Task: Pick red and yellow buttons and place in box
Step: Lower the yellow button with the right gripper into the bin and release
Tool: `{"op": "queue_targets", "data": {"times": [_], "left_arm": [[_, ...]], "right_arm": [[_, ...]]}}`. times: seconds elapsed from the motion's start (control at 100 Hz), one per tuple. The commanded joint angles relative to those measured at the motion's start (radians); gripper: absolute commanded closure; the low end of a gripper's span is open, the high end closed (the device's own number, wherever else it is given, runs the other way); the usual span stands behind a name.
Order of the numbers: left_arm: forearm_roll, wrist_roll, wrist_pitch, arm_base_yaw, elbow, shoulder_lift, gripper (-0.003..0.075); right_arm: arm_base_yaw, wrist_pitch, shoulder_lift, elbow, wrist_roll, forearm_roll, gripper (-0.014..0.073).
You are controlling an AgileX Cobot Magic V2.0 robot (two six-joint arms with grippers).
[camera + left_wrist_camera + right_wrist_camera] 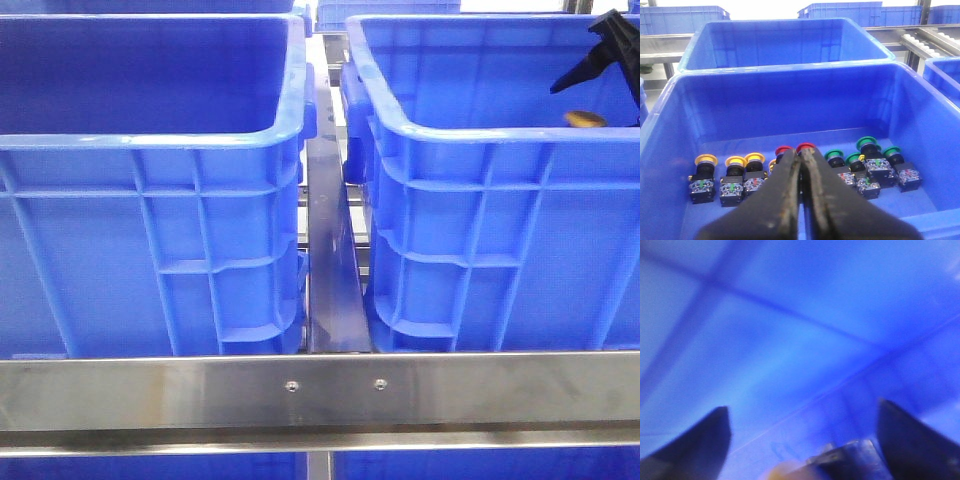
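My left gripper is shut with nothing in it, hovering over a blue crate. On that crate's floor stands a row of buttons: yellow ones, two red ones just beyond the fingertips, and green ones. In the front view my right gripper hangs inside the right-hand box, just above a yellow button. The right wrist view shows that gripper open close to the blue floor. The yellow button lies blurred between the spread fingers, nearer one of them.
A second blue crate stands left of the box, with a narrow steel gap between them. A steel rail runs across the front. In the left wrist view another crate sits behind the one with buttons, and more crates stand farther back.
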Motion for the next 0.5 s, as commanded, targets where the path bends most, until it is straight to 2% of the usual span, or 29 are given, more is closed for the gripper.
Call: {"op": "queue_targets", "data": {"times": [0.0,0.31,0.49], "left_arm": [[-0.014,-0.009,-0.075,0.000,-0.025,0.009,0.0739],[-0.014,-0.009,-0.075,0.000,-0.025,0.009,0.0739],[-0.014,-0.009,-0.075,0.000,-0.025,0.009,0.0739]], "right_arm": [[-0.007,0.035,-0.054,-0.031,-0.004,0.041,-0.0052],[-0.009,0.061,-0.074,-0.030,-0.004,0.039,-0.0052],[-0.009,0.073,-0.146,-0.029,-0.005,-0.018,-0.0052]]}}
